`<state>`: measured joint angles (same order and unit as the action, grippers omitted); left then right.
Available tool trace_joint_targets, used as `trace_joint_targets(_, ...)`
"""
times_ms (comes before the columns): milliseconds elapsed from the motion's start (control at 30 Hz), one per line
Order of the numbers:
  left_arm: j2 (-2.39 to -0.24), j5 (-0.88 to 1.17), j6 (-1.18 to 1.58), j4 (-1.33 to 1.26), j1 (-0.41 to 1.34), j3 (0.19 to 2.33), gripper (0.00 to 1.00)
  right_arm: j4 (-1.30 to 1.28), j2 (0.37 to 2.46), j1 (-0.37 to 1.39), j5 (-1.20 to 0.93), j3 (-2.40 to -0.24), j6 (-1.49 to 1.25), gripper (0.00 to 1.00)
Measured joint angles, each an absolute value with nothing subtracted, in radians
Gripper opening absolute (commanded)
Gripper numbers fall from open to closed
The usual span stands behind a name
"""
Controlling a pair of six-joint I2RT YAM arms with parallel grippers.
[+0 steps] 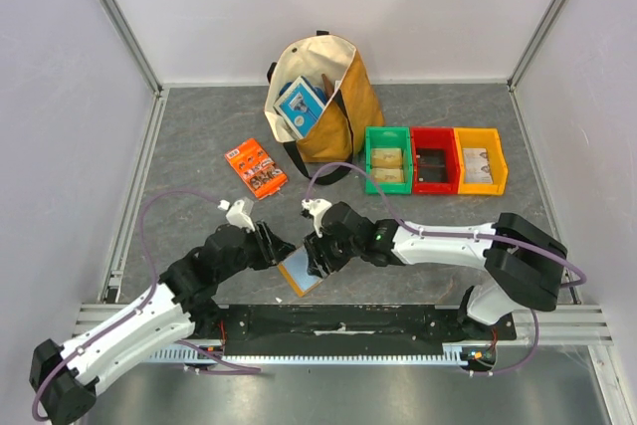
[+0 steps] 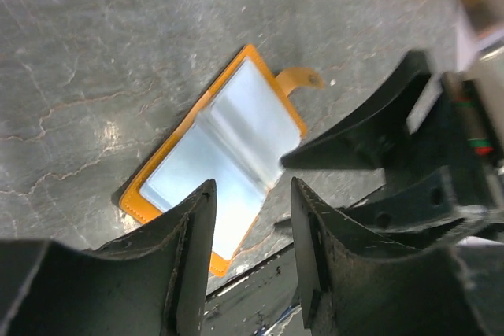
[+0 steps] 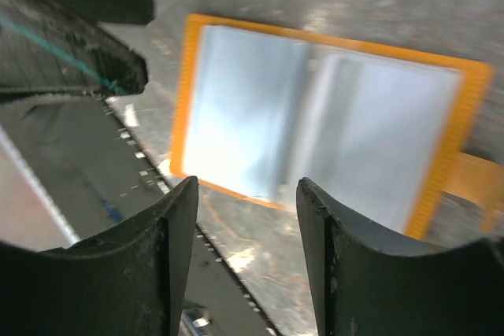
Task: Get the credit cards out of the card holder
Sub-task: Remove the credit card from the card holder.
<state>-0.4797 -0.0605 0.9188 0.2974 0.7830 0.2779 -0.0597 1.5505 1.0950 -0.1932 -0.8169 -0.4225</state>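
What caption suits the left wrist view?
Card holder lies open on the table, open left tool poised at its edge.

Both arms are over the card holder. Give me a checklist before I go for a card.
1. Card holder lying open, inside up: ok.
2. Left pincer open, empty: ok.
3. Right pincer open, empty: ok.
4. Credit cards visible inside: cannot tell, glare.
5. Holder well back from the table front edge: not ok, a corner lies close to it.
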Motion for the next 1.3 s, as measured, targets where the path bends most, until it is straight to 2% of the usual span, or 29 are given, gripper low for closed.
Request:
trace_joint_targets(133,-0.648,-0.006,0.918,0.258,0.783,0.282,0.47,-0.128,1.534,1.088,-0.044,-0.822,-0.419,0.62)
trace_joint_targets(367,-0.894,0.086,0.914,0.184,0.783,0.282,0.47,-0.168,1.549,1.076,0.073,-0.822,-0.434,0.64)
trace_joint_targets(600,-0.925,0.109,0.911,0.134,0.783,0.278,0.44,-0.156,1.596,1.073,0.069,-0.822,-0.435,0.62)
trace_joint_targets(700,-0.931,0.113,0.912,0.120,0.783,0.270,0.43,-0.138,1.599,1.068,0.046,-0.822,-0.437,0.56)
trace_joint_targets(867,-0.943,0.118,0.912,0.091,0.783,0.262,0.42,-0.125,1.600,1.064,-0.026,-0.820,-0.437,0.42)
trace_joint_targets(1000,-0.950,0.126,0.912,0.072,0.783,0.256,0.41,-0.124,1.584,1.064,-0.066,-0.819,-0.437,0.36)
trace_joint_targets(1300,-0.907,0.126,0.912,0.074,0.783,0.238,0.45,-0.058,1.525,1.064,-0.202,-0.819,-0.447,0.35)
